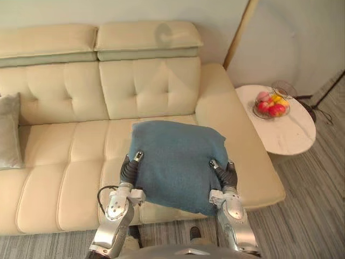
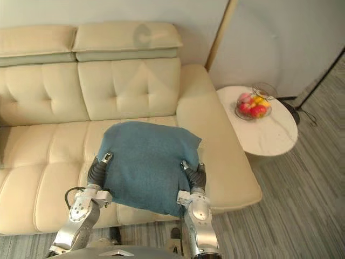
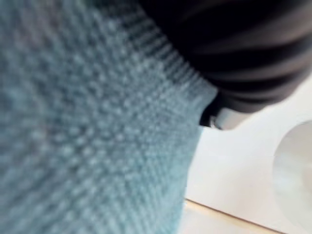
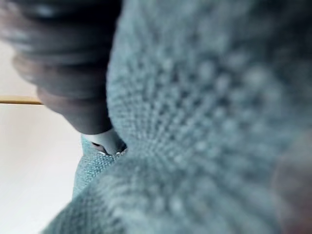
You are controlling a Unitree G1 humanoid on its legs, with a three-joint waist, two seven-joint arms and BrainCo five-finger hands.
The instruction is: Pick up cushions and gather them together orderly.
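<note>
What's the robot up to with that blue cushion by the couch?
It is tidying cushions. The blue cushion is held between the left robot hand and the right robot hand, one at each side, over the front of the cream sofa seat. A grey cushion sits at the sofa's far left end, so the two are not yet gathered. A side table with a fruit bowl stands to the right.
</note>
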